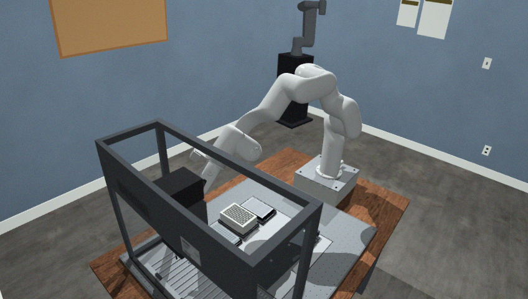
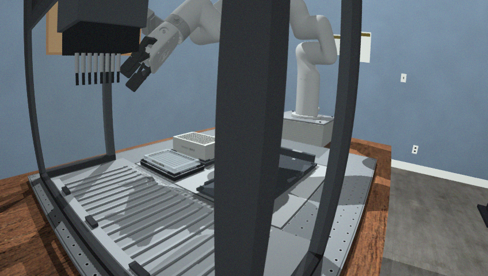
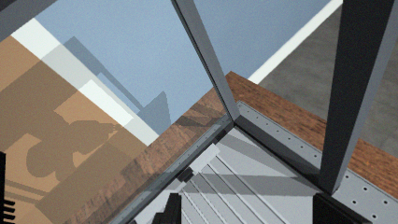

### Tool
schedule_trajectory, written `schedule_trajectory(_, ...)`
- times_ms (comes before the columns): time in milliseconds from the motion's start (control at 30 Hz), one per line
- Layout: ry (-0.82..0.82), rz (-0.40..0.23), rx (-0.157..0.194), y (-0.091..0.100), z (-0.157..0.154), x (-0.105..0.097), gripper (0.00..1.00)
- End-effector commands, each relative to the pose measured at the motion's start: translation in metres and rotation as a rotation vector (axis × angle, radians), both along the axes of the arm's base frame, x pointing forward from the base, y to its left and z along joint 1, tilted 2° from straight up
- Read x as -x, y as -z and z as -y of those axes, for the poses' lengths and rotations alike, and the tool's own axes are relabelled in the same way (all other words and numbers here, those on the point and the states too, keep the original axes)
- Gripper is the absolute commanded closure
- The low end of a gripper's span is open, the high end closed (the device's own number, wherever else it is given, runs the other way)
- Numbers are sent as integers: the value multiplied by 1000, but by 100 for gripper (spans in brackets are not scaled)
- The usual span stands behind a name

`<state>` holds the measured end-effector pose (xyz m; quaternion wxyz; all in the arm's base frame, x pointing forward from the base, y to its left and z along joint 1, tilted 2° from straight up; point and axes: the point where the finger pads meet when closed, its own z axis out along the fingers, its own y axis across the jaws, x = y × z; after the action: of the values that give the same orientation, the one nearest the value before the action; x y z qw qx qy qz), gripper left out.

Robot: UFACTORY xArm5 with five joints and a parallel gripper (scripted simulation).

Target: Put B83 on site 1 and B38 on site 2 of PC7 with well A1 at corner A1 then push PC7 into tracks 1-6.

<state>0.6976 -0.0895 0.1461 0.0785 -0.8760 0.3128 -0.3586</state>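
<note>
White, many-welled B83 (image 1: 238, 215) (image 2: 194, 145) flat on its nest, between B33 (image 1: 258, 207) and B38 (image 1: 225, 233) (image 2: 172, 160).

The tabletop (image 1: 392, 202) (image 2: 381, 171) (image 3: 280, 109) is brown wood grain. B83 (image 1: 238, 215) (image 2: 193, 145) is cream with a grid of grey wells; B38 (image 1: 225, 233) (image 2: 172, 160) is pale blue, gridded. PC7 (image 2: 297, 167) is dark grey. The rails (image 1: 185, 274) (image 2: 153, 208) (image 3: 229, 187) show grey stripes. The 2 jaws are black.

Arm arched high, elbow up, forearm reaching out and down — gripper (image 2: 132, 77) (image 3: 248, 210) raised, tilted diagonally downward — fingers wide apart, nothing held
</note>
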Motion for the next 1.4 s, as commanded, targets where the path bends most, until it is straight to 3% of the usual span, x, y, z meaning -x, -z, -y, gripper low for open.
schedule_trajectory(0,-58,-72,29,-16,-9,12,0)
schedule_trajectory(100,-59,-74,30,-20,-13,18,0)
schedule_trajectory(167,-97,-126,47,-24,-17,26,0)
schedule_trajectory(267,-99,-128,47,-27,-20,33,0)
schedule_trajectory(333,-138,-180,63,-31,-24,41,0)
schedule_trajectory(400,-138,-180,63,-31,-24,41,0)
schedule_trajectory(500,-179,-233,79,-36,-30,54,0)
schedule_trajectory(633,-181,-236,79,-41,-35,66,0)
schedule_trajectory(700,-222,-286,93,-45,-38,74,0)
schedule_trajectory(800,-224,-289,94,-48,-42,84,0)
schedule_trajectory(867,-266,-339,106,-51,-45,93,0)
schedule_trajectory(1000,-268,-341,107,-55,-48,102,0)
schedule_trajectory(1067,-311,-391,118,-58,-51,111,0)
schedule_trajectory(1200,-313,-393,119,-62,-55,125,0)
schedule_trajectory(1267,-356,-443,129,-65,-57,134,0)
schedule_trajectory(1367,-359,-445,129,-68,-61,147,0)
